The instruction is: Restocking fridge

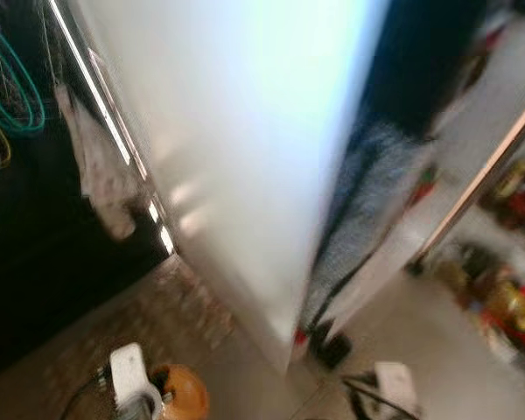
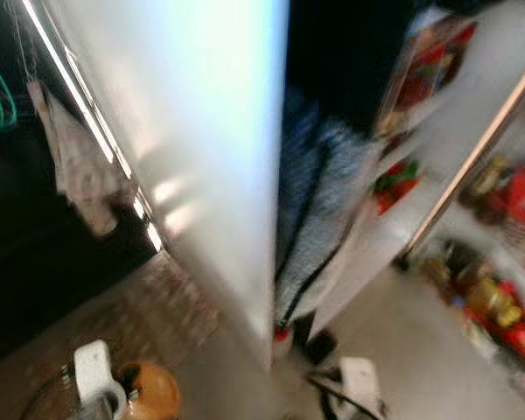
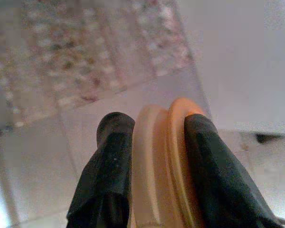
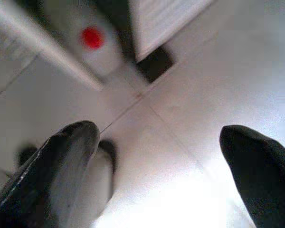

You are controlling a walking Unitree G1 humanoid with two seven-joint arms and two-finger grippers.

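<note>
We stand facing a white fridge door (image 1: 245,140), seen edge-on and blurred. Our left gripper (image 3: 154,156) hangs low, left of the door's bottom corner, over a patterned rug (image 3: 85,57). Its two black fingers (image 3: 109,175) are closed against the sides of an orange, ridged round thing (image 3: 164,161); we cannot tell what it is. In the head view the same orange thing (image 1: 182,391) sits at the bottom edge, beside the white wrist. Our right gripper (image 4: 156,156) hangs right of the door over pale floor tiles (image 4: 204,95), its fingers spread wide and holding nothing. Beyond the door edge, the fridge's shelves (image 2: 472,175) carry blurred red and yellow goods (image 2: 499,306). A pale cloth (image 1: 101,175) hangs left of the door.
</note>
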